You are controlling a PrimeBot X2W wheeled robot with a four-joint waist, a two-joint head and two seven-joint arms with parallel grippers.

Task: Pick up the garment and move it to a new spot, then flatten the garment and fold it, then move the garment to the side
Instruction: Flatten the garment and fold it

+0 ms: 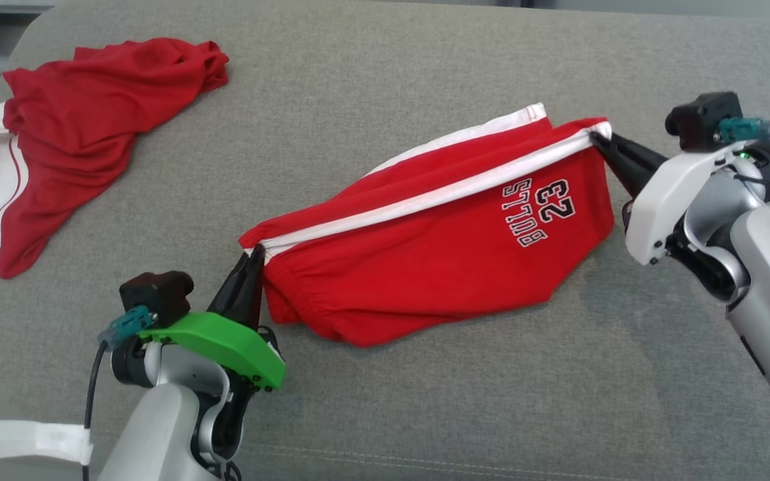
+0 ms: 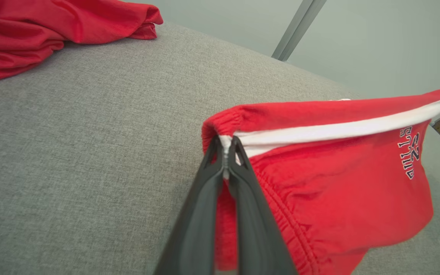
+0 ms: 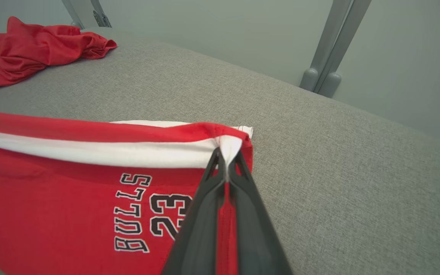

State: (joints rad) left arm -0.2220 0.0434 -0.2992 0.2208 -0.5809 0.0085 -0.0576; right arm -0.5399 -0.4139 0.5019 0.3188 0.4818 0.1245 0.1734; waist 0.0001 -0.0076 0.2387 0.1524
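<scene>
Both end effectors are clamped on the shorts (image 1: 438, 267) right now! The left end effector (image 1: 254, 257) pinches the waistband end, its fingers closed on the white side stripe. The right end effector (image 1: 600, 140) grips the stripe's far end at the hem. The red shorts hang stretched between them over the middle of the grey cushion (image 1: 425, 414), the stripe pulled into a taut line and the "BULLS 23" print facing up. The lower body sags in a loose belly; I can't tell whether it touches the cushion.

This is light, soft jersey with no stiffness at all. It will droop and bunch wherever it isn't held, and the gathered waistband will stretch if pulled hard. The seam ends are the sensible grips: doubled cloth, thicker, less likely to slip out of thin fingers. I'd judge even tension matters when laying it flat.

A second red garment (image 1: 84, 133) lies crumpled at the far left, well apart.
</scene>
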